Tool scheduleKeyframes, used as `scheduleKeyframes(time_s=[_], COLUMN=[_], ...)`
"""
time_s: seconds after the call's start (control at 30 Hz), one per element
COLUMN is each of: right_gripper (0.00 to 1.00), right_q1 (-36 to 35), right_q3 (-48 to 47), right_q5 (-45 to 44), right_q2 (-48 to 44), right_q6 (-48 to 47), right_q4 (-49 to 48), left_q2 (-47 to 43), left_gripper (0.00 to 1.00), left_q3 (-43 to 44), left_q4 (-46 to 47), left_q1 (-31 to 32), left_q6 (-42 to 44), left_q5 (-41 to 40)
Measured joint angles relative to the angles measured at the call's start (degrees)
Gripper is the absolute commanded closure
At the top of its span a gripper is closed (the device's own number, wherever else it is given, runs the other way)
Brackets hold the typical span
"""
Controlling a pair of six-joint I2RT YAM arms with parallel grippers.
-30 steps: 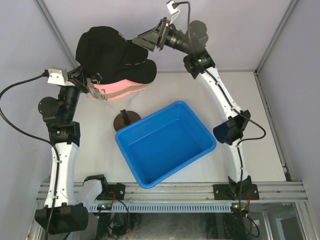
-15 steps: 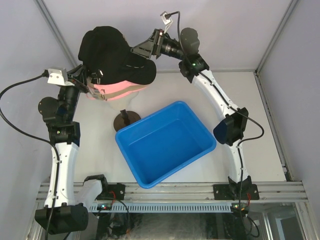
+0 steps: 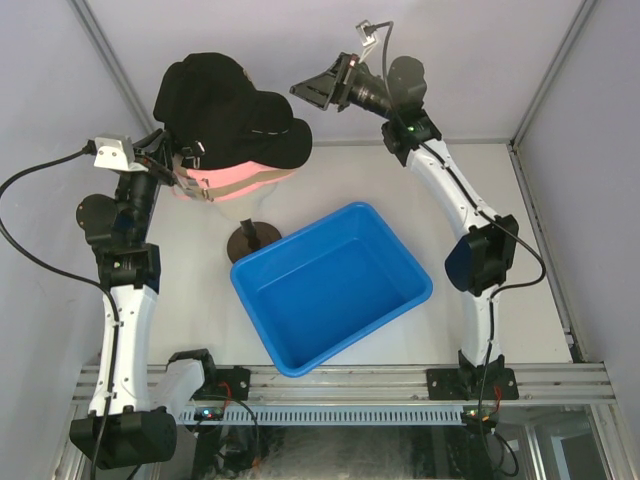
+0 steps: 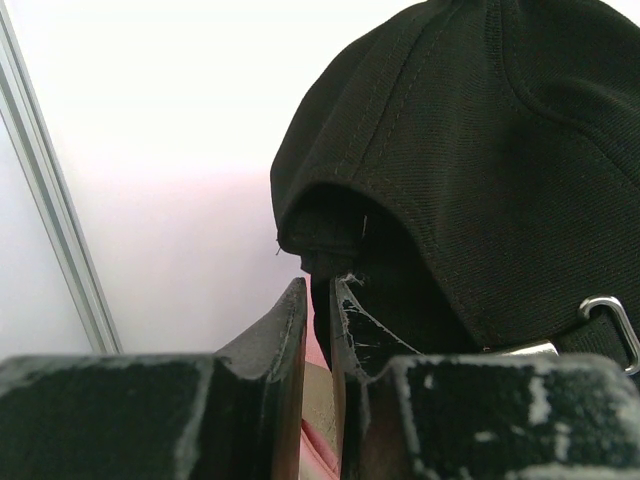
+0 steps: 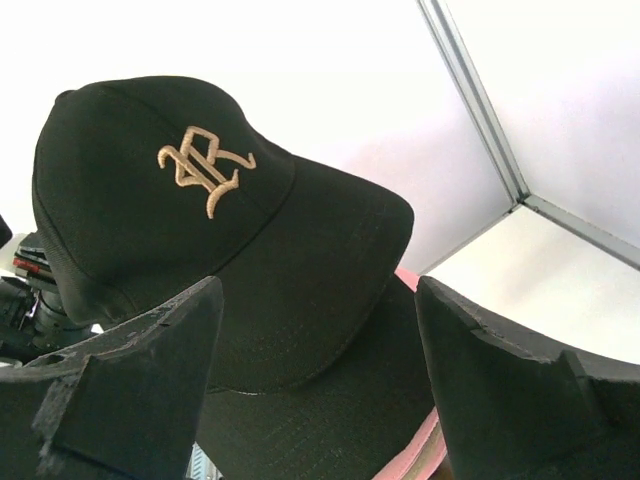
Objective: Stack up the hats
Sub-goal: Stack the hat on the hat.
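Caps are stacked above the brown stand base point(image 3: 252, 240): two black caps point(image 3: 225, 105) over pink cap point(image 3: 240, 178). Left hand point(image 4: 318, 300) is nearly closed at their rear edge; grip cannot be determined. Right hand point(image 3: 308, 92) is wide open, empty, near the black brim.

You have bare table point(image 3: 530, 250) to pass along the right edge and near the far right corner, but the blue bin point(image 3: 330, 290) fills the middle, and the mannequin base point(image 3: 252, 240) and stacked caps point(image 3: 225, 110) block the far left corner, with the left gripper point(image 4: 318, 292) close at their back.
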State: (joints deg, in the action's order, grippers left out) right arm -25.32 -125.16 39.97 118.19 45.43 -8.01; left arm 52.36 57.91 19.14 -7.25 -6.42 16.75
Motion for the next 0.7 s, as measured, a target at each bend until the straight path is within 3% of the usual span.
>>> scheduleKeyframes(time_s=[0.7], right_gripper=[0.23], right_q1=[-1.5], right_q3=[-1.0], right_q5=[2.8], right_q2=[3.3], right_q6=[0.0], right_q4=[-2.7], left_q2=[0.0], left_gripper=[0.82], left_q3=[0.0], left_q4=[0.0], left_q1=[0.0], left_q6=[0.2], left_q5=[0.0])
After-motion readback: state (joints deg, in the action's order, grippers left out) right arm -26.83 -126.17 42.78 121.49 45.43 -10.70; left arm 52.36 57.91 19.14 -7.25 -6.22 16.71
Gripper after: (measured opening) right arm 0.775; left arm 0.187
